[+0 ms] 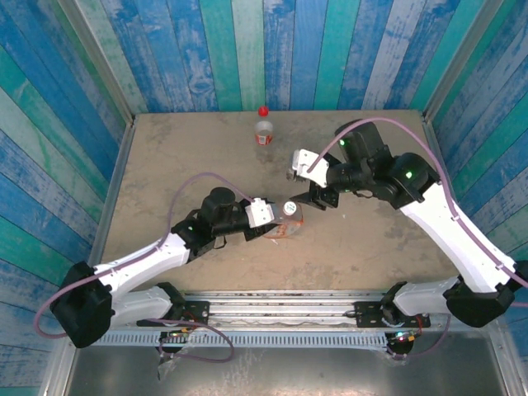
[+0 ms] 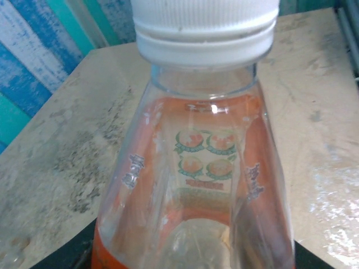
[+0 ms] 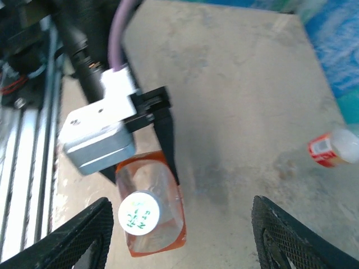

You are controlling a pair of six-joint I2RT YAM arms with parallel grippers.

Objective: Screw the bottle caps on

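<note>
Two bottles concern us. The slim clear plastic bottle with a red band (image 1: 263, 129) stands at the far side of the sandy bench (image 1: 165, 157), wearing its small red screw cap (image 1: 263, 110). Nearer, our left hand (image 1: 276, 224) is clamped on the wide clear plastic bottle with an orange label (image 2: 190, 185), whose ribbed white screw cap (image 2: 205, 28) sits on the neck. Our right hand (image 3: 188, 235) hangs close by on the right, fingers (image 3: 78, 238) wide apart, holding nothing. We cannot tell whether that cap is tight. If it sits crooked, turning may cross the thread; the bottle may also twist in the grip.
</note>
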